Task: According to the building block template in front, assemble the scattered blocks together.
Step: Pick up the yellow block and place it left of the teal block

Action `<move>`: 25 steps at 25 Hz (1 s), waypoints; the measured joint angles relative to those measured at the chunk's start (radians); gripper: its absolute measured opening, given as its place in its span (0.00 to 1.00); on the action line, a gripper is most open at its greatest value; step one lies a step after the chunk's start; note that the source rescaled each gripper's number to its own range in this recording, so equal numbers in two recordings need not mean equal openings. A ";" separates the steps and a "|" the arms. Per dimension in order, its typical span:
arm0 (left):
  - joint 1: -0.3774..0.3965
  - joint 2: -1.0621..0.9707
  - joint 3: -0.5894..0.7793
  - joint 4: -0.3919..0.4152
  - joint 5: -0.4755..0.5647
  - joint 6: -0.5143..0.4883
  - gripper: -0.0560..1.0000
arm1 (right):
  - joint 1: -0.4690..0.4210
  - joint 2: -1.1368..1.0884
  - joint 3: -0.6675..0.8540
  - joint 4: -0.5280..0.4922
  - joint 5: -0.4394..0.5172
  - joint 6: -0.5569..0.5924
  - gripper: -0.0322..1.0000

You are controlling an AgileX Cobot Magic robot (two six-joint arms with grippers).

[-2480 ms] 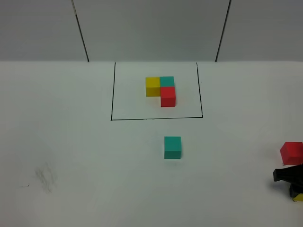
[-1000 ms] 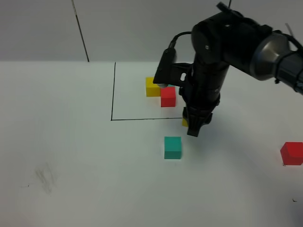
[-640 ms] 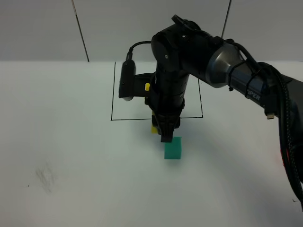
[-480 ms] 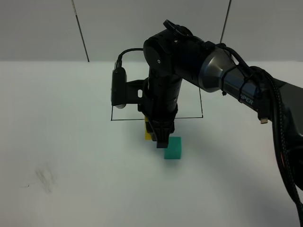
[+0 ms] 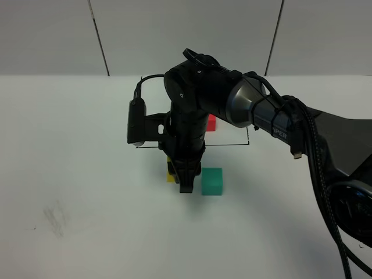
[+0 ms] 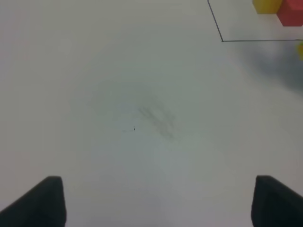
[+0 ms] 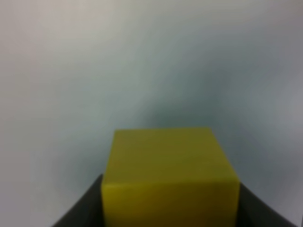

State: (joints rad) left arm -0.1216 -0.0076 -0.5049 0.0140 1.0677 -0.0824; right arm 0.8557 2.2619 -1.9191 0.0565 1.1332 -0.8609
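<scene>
Hand on right [image 7: 169,210] grips matte yellow cube [image 7: 170,175] beside teal cube [image 5: 212,181].

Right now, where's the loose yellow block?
The yellow block sits in the right gripper, just left of the teal block in the exterior high view, in front of the black frame.

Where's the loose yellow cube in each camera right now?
Exterior high: yellow cube just left of the teal cube, partly hidden by the right gripper.
Left wrist: a sliver at the picture's edge, just outside the black frame.
Right wrist: close up, between the jaws.
Shared landmark: the black frame's corner, absent from right wrist.
</scene>
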 joint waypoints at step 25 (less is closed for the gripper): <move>0.000 0.000 0.000 0.000 0.000 0.000 0.78 | -0.048 0.085 -0.001 0.001 -0.028 0.007 0.04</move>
State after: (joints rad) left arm -0.1216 -0.0076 -0.5049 0.0140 1.0677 -0.0824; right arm 0.8077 2.3468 -1.9204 0.0579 1.1053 -0.8536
